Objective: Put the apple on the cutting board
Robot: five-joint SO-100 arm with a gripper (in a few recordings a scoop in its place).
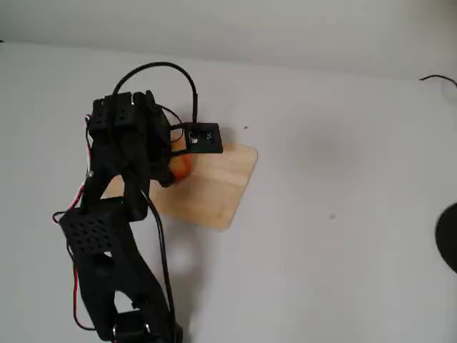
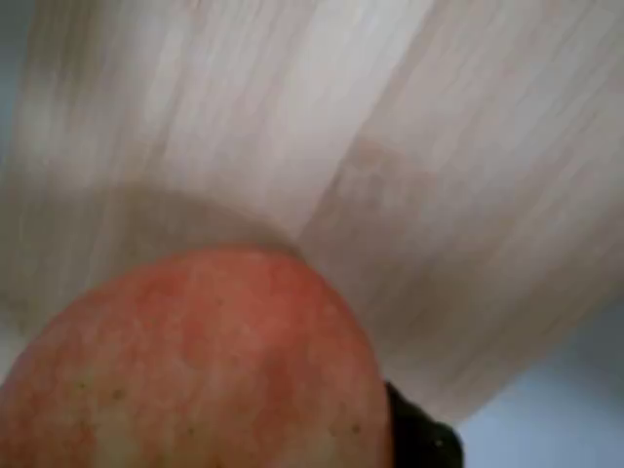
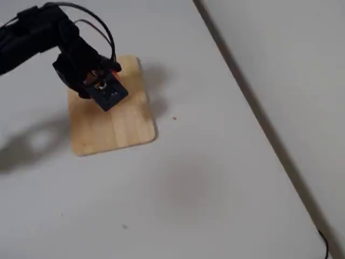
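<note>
In a fixed view, you had the gripper (image 1: 170, 166) over the cutting board (image 1: 207, 189), the apple (image 1: 178, 166) showing as an orange patch beside the black arm, kept above the wood for a set-down.

In the wrist view, the apple (image 2: 195, 366) sat close under the camera with the board's (image 2: 390, 175) planks behind it; I judged the fingers clamped on it.

In another fixed view, the gripper (image 3: 97, 86) hung over the board's (image 3: 116, 127) far end, a sliver of red (image 3: 114, 74) at the wrist.

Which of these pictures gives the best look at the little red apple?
The wrist view: the small red-and-yellow apple fills its lower left, close up. In both fixed views the black arm hides most of it, leaving an orange sliver.
</note>
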